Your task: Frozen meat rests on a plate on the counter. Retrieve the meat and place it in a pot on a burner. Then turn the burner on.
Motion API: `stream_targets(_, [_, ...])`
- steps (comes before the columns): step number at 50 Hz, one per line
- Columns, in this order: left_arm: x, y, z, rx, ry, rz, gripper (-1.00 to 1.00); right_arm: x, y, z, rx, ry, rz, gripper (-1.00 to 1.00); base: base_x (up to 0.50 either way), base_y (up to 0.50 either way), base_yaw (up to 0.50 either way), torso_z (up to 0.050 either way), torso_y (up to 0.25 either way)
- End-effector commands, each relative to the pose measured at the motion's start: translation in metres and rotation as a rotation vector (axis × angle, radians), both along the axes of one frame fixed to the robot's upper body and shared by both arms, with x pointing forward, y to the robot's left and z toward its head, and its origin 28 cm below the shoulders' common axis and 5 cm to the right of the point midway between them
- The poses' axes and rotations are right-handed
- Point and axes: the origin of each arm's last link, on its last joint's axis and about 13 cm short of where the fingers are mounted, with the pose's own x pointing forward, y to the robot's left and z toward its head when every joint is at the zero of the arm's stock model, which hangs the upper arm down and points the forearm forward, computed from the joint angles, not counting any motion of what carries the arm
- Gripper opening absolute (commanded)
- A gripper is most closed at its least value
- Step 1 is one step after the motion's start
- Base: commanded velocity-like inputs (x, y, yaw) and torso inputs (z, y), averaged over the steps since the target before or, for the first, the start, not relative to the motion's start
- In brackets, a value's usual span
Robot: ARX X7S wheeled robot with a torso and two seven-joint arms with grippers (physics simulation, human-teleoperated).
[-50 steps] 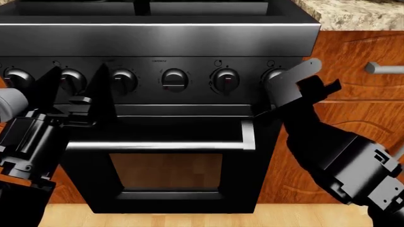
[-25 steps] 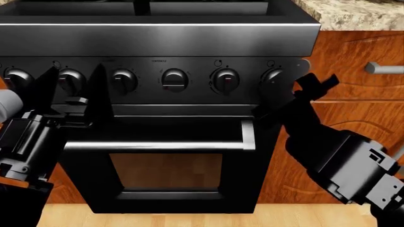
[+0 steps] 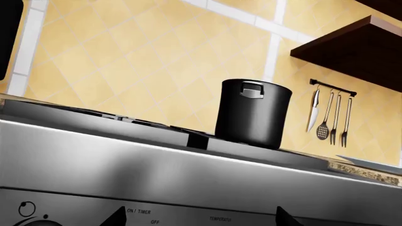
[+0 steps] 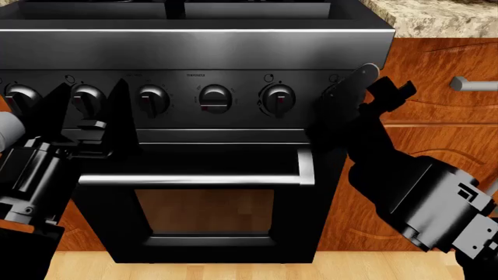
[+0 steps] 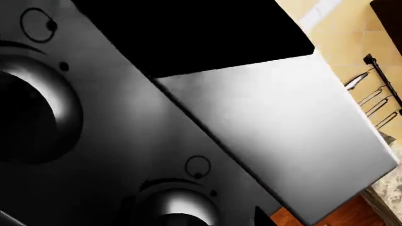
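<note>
The black pot (image 3: 253,113) stands on the stove top in the left wrist view; its inside is hidden. The frozen meat is out of view. A thin edge of the plate (image 3: 370,164) shows on the granite counter (image 4: 435,17) to the right of the stove. My left gripper (image 4: 90,108) is open and empty in front of the stove's left knobs; its two tips show at the edge of its wrist view (image 3: 197,221). My right gripper (image 4: 365,84) is at the rightmost knob (image 4: 336,93), its fingers either side of it and apart; that knob (image 5: 176,207) shows at the bottom of its wrist view.
The stove's front panel carries a row of several knobs (image 4: 216,96) above the oven door handle (image 4: 195,178). Wooden cabinets with a silver handle (image 4: 470,84) lie right of the stove. Utensils (image 3: 326,117) hang on the tiled wall.
My right gripper has moved left and slightly up, closing in on the rightmost knob. My left arm has barely shifted.
</note>
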Motion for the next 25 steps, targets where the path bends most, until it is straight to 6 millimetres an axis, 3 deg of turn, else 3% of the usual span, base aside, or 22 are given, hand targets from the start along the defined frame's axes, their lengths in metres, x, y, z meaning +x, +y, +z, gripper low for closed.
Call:
stream_targets(1, [-0.002, 0.0, 0.001, -0.002, -0.004, -0.002, 1.0, -0.008, 0.009, 0.018, 0.011, -0.082, 0.023, 1.0, 0.0, 0.0, 0.0, 0.0, 0.0])
stream_targets(15, [-0.001, 0.0, 0.001, -0.006, -0.008, -0.003, 1.0, -0.019, 0.012, 0.023, 0.023, -0.08, 0.031, 1.0, 0.0, 0.0, 0.0, 0.0, 0.0])
stream_targets(25, [-0.005, -0.002, 0.007, 0.005, -0.023, -0.014, 1.0, -0.044, 0.012, 0.039, 0.055, -0.129, 0.042, 1.0, 0.0, 0.0, 0.0, 0.0, 0.0])
